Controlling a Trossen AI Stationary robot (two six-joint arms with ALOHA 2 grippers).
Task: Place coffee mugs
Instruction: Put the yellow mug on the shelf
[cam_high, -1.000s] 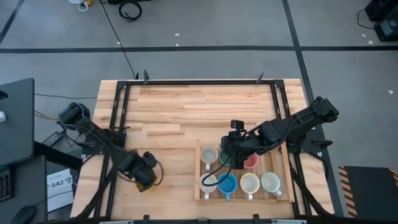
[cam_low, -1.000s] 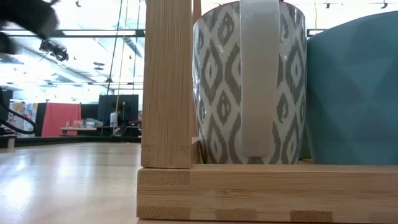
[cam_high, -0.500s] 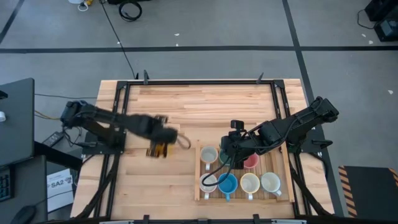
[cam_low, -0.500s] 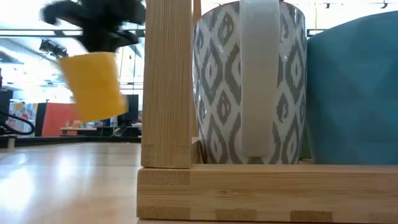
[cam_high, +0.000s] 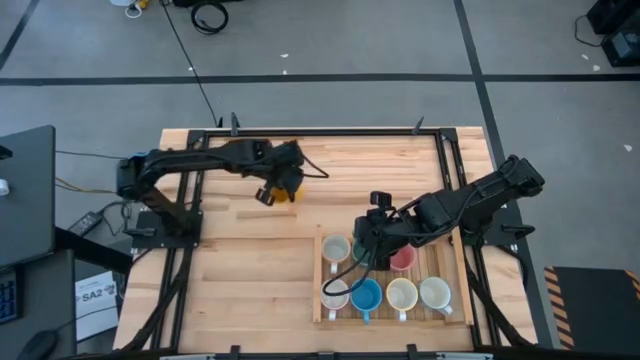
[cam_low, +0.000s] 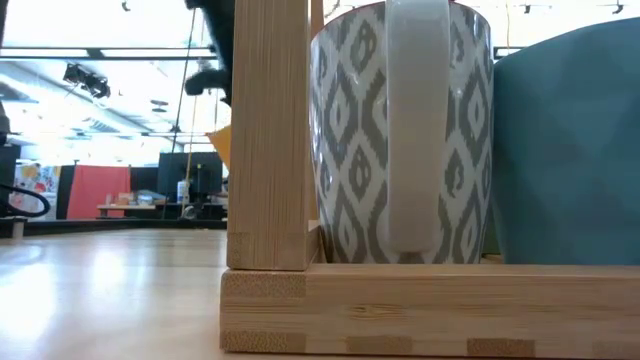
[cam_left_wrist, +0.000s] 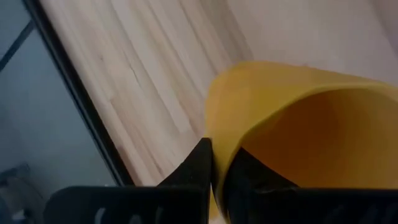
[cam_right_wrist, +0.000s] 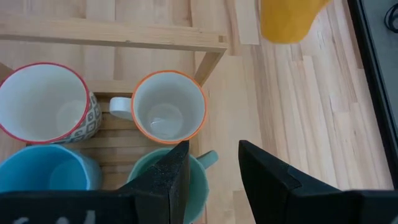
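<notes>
Seven mugs sit in the wooden tray (cam_high: 326, 318) at 5 o'clock on the surface (cam_high: 330, 160), as far as I can count from above. I see a cream one (cam_high: 335, 248), a green one (cam_high: 358, 258) and a pink one (cam_high: 403, 260) in the far row. The near row has a white one (cam_high: 335, 296), a blue one (cam_high: 366, 296) and two more cream ones (cam_high: 401, 293) (cam_high: 435, 293).

One mug is not in the tray yet. It is the yellow mug (cam_high: 285, 190), and it hangs in the air at about 11 o'clock over the surface. My left gripper (cam_left_wrist: 217, 177) has its fingers (cam_left_wrist: 200, 167) pinched tight on the mug's rim, one inside and one outside.

My right gripper (cam_right_wrist: 214, 180) waits over the far row of the tray, just above the green mug. Its fingers are apart and hold nothing.

I think I am in the carrying step for the last mug. The tray lies toward 4 o'clock from the yellow mug. The far corner spot at 3 o'clock from the pink mug looks free to me, but my right arm covers part of it.

For the next move I think I must bring the mug a little way toward my right gripper, still short of the tray, and let go there, most likely as a handover. My right arm should stay by the tray, I think to take the mug.
</notes>
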